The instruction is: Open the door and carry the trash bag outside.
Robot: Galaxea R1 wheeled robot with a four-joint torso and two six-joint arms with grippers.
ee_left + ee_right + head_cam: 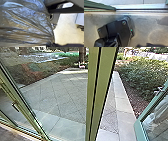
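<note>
- Bulging close beside my left pincer is the trash bag (27, 21), grey and shiny, its folds drawing together toward one narrow spot.
- I cannot tell how far open my left pincer is, or whether it has hold of the bag.
- Nor can I tell how far open my right pincer is, or whether it grips anything.
- Below my right pincer lies the grey floor (144, 27), with the metal door track (140, 9) running along its edge.
- Near that track is the foot of a green frame (99, 5).
- Farther out from my pincers, past a tall green post (98, 84), lie the paved yard (67, 97) and leafy bushes (142, 74).
</note>
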